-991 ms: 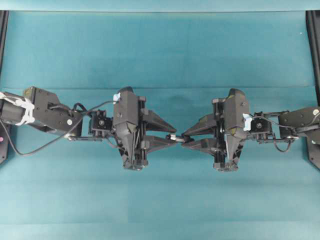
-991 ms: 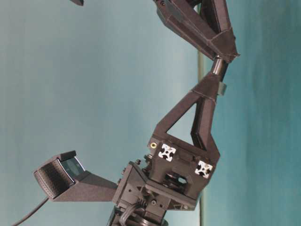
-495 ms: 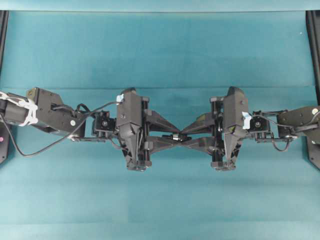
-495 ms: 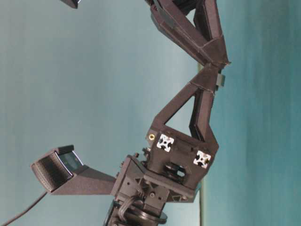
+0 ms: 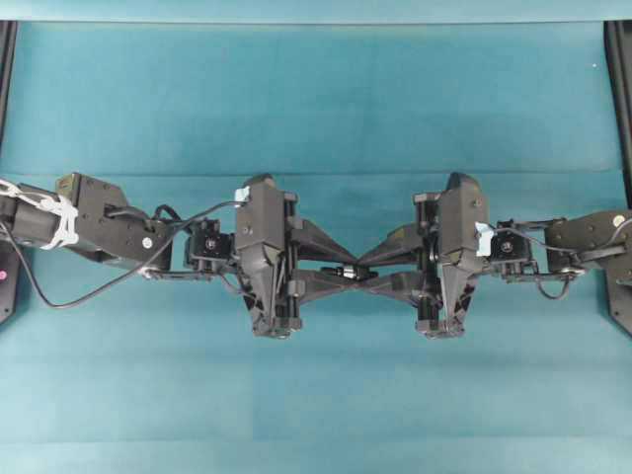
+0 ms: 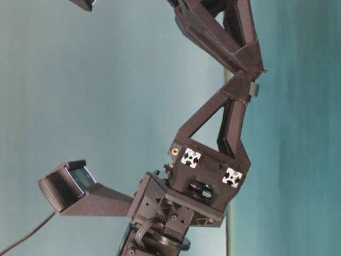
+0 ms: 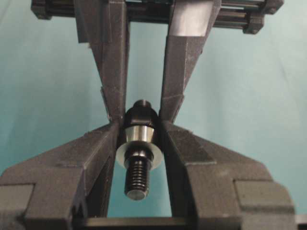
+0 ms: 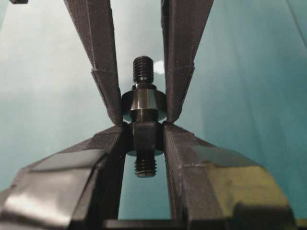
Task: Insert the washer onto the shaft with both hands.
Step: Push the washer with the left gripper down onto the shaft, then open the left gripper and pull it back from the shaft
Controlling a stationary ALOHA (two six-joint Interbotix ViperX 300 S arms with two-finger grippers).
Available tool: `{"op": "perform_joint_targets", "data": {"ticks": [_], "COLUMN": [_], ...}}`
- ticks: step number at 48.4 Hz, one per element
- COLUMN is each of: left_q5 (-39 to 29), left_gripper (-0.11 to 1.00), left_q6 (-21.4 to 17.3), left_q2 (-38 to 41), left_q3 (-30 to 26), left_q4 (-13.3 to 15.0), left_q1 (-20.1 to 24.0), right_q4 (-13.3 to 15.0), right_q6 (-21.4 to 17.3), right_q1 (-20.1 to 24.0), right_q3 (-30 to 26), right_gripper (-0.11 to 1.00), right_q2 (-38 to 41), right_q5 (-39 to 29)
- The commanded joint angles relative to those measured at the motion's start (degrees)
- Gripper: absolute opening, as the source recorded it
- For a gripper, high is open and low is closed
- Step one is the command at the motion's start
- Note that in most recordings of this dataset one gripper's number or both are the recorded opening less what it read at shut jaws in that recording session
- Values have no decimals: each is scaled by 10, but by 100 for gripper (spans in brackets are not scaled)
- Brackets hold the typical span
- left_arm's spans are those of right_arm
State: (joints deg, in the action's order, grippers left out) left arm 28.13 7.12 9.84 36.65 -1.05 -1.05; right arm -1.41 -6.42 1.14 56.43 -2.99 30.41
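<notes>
teal cloth-covered surface (image 5: 316,99) fills view, faint horizontal creases; black frame rails (image 5: 8,59) at left and right edges; even, soft light.

The right claw (image 8: 142,125), near the camera, pinches the shaft (image 8: 144,115) by its thick middle, one black finger (image 8: 103,143) on each side. A threaded end pokes out toward the camera and another points away. Just beyond the grip, the washer (image 8: 144,101) circles the shaft, clamped at its edges between the left claw (image 8: 142,117) reaching in from the far side. Teal desk (image 8: 48,81) lies beneath.
</notes>
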Motion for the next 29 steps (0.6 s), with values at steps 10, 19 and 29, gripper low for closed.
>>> {"op": "perform_joint_targets", "data": {"ticks": [10, 19, 29], "left_q5": [-29, -29, -29], "left_gripper": [37, 37, 37], "left_q6": [2, 4, 5], "left_q2": [-1, -4, -11], "left_q3": [-40, -42, -42], "left_q4": [-2, -2, -1], "left_q1": [4, 6, 6], "right_q4": [-3, -3, -2], "right_q6": [-4, -4, -4], "right_q1": [-4, -4, -4], "right_q3": [-12, -11, -11], "right_gripper": [0, 0, 0], "right_q2": [-4, -4, 1], "right_q5": [6, 6, 5]}}
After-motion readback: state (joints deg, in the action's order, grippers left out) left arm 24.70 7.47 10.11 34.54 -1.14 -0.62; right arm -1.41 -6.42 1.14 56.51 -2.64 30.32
